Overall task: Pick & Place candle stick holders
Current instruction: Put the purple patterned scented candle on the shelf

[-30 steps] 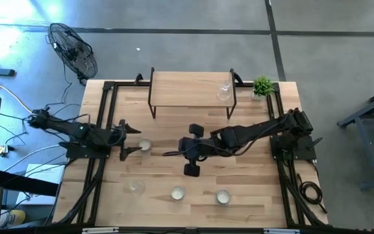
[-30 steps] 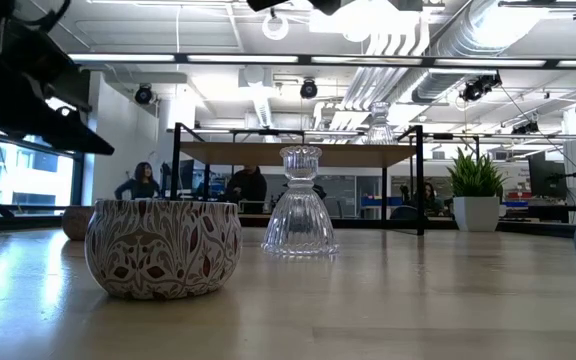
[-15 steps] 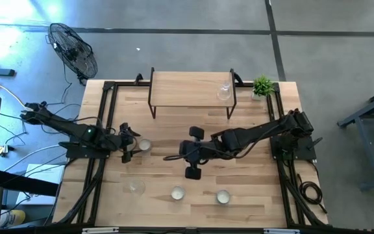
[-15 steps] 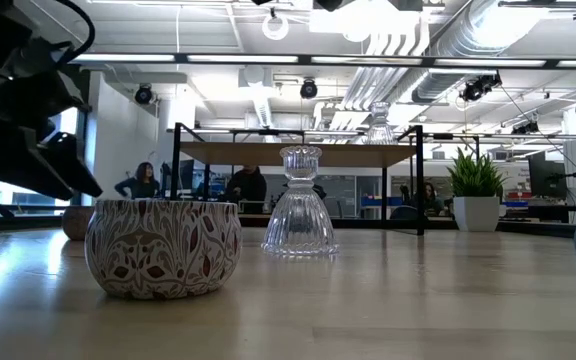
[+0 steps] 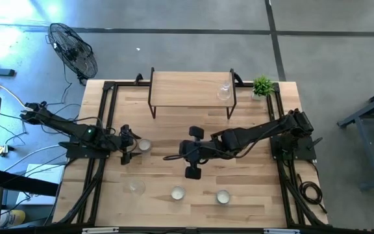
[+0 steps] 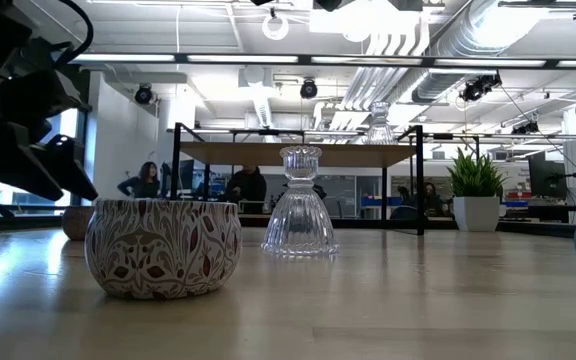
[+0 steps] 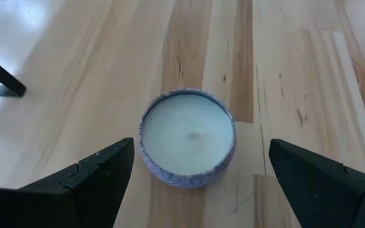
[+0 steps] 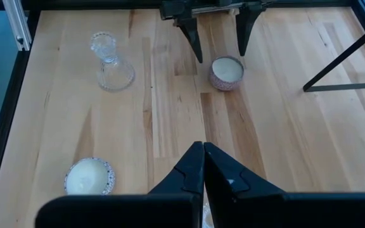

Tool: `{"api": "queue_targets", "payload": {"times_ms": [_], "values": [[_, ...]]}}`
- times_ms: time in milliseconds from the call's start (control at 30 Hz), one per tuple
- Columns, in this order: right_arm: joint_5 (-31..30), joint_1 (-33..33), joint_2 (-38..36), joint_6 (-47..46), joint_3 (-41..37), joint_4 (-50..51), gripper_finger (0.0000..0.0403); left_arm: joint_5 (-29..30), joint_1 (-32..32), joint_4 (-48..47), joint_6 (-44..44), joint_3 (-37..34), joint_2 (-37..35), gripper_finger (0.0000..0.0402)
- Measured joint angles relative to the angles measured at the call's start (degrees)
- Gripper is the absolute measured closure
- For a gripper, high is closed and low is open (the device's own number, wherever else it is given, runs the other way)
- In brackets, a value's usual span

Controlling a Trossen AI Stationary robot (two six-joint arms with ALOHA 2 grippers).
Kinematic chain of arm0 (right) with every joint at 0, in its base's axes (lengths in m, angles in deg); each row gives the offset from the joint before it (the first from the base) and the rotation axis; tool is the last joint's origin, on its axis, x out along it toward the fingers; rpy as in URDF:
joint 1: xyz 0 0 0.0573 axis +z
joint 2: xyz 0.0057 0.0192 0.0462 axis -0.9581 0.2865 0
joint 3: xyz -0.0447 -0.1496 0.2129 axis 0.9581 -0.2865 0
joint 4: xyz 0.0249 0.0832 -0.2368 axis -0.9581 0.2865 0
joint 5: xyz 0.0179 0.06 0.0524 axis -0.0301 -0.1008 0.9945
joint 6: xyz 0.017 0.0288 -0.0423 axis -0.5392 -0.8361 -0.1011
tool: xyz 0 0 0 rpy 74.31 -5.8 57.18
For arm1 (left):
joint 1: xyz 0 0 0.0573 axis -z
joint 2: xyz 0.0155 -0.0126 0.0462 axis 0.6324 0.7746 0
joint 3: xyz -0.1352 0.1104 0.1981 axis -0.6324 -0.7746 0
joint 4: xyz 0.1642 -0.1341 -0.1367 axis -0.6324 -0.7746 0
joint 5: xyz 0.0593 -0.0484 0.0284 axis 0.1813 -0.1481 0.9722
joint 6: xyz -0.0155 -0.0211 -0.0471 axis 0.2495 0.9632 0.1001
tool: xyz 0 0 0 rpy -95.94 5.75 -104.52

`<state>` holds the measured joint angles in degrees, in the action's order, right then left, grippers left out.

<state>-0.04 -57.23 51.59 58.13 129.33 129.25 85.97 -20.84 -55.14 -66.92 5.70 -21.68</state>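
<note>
A round tealight cup [image 7: 187, 136] with a white centre stands on its base on the wooden table, left of the middle [image 5: 145, 145]. My left gripper [image 7: 201, 149] is open and low over the table. Its two fingers stand on either side of this cup, clear of it [image 8: 227, 73]. My right gripper [image 8: 203, 158] is shut and empty, and hangs above the table's middle [image 5: 169, 156]. A clear glass stemmed holder [image 5: 135, 186] and two more tealight cups [image 5: 177, 193] [image 5: 223, 196] stand near the front edge. Another glass holder [image 5: 224, 91] stands on the shelf.
A wooden shelf on black legs [image 5: 190, 88] stands at the table's far side, with a small green plant [image 5: 262, 86] to its right. Black frame rails [image 5: 99, 130] run along both side edges. People show in the room beyond the table [image 6: 248, 185].
My left gripper has come down toward the table and tipped its fingers lower. It now sits level with the tealight cup left of the middle and is still open. The cup has stayed where it was.
</note>
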Motion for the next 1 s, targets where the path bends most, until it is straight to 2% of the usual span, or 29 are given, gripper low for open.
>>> {"api": "queue_targets", "payload": {"times_ms": [300,1000], "values": [[-0.02,0.00,0.00,0.00,0.00,-0.02,0.0401,1.60,0.00,0.45,1.57,0.00,2.15,0.0043],[-0.04,-0.02,0.00,0.00,0.00,-0.66,0.0402,1.30,0.00,3.39,4.76,-0.09,9.62,0.0043]]}}
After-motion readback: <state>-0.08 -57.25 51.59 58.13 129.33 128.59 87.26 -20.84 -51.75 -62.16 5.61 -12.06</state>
